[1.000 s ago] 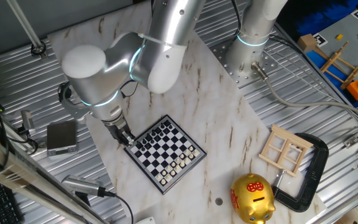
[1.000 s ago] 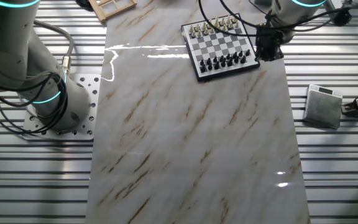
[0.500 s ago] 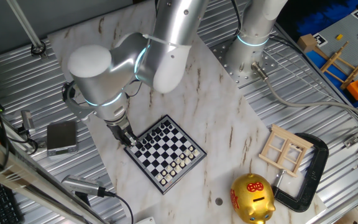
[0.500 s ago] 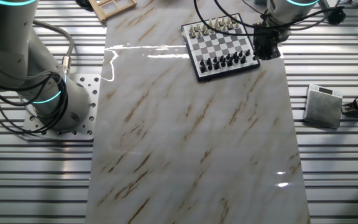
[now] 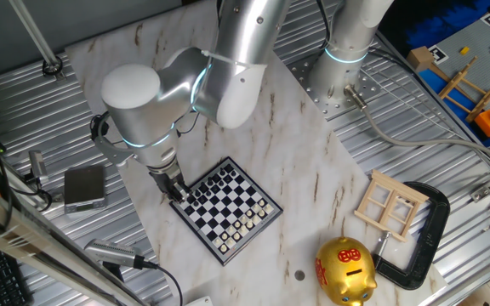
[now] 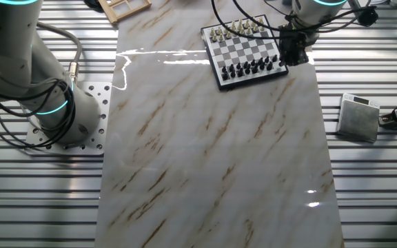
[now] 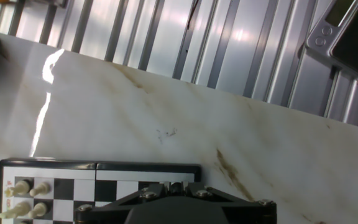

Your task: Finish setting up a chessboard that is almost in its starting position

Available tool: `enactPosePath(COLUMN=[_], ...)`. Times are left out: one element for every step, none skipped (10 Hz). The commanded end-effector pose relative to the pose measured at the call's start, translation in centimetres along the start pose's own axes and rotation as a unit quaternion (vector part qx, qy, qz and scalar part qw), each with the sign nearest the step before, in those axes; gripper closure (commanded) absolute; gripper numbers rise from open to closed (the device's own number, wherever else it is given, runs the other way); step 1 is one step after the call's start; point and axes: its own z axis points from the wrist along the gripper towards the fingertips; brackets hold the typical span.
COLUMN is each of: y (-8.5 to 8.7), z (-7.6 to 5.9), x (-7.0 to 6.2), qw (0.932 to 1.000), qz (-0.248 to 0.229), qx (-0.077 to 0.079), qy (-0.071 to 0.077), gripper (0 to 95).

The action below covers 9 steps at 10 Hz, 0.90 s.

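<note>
One arm bent low over the bench (image 5: 313,170), end effector (image 5: 175,189) pointing down at the chessboard's (image 5: 228,210) corner beside the black pieces; finger spacing impossible to tell.

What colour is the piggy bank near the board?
Gold with red markings: piggy bank, clearest in the fixed view showing the clamp.

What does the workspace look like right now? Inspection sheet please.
Surface: marble slab on a ribbed metal table.
Job's things: chessboard, black and white pieces in rows on opposite sides.
Clutter: gold piggy bank, wooden window frame, black clamp, grey scale.
Grippers: gripper at the board's black-piece edge; jaw state cannot tell.
Cables: cable loops at the arm base.
Surroundings: coloured toys at the far corner.
</note>
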Motion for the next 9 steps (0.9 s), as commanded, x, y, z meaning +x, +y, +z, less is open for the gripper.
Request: enactPosePath(y=[0.02, 0.11, 0.14, 0.21, 0.27, 0.34, 0.41, 0.48, 0.52], z=[0.05, 0.15, 0.18, 0.24, 0.3, 0.36, 0.43, 0.5, 0.57], x=[-0.03, -0.02, -0.02, -0.05, -0.08, -0.1, -0.11, -0.13, -0.14], qw=[1.0, 1.0, 1.0, 1.0, 1.0, 1.0, 1.0, 1.0, 1.0], qz=[-0.001, 0.0, 0.0, 0.001, 0.001, 0.0, 0.0, 0.0, 0.0], qx=[0.0, 0.001, 0.001, 0.001, 0.001, 0.002, 0.002, 0.002, 0.003], qy=[-0.002, -0.004, -0.004, -0.004, -0.004, -0.005, -0.006, -0.006, -0.008], gripper=[95.0, 95.0, 95.0, 95.0, 95.0, 95.0, 95.0, 95.0, 95.0])
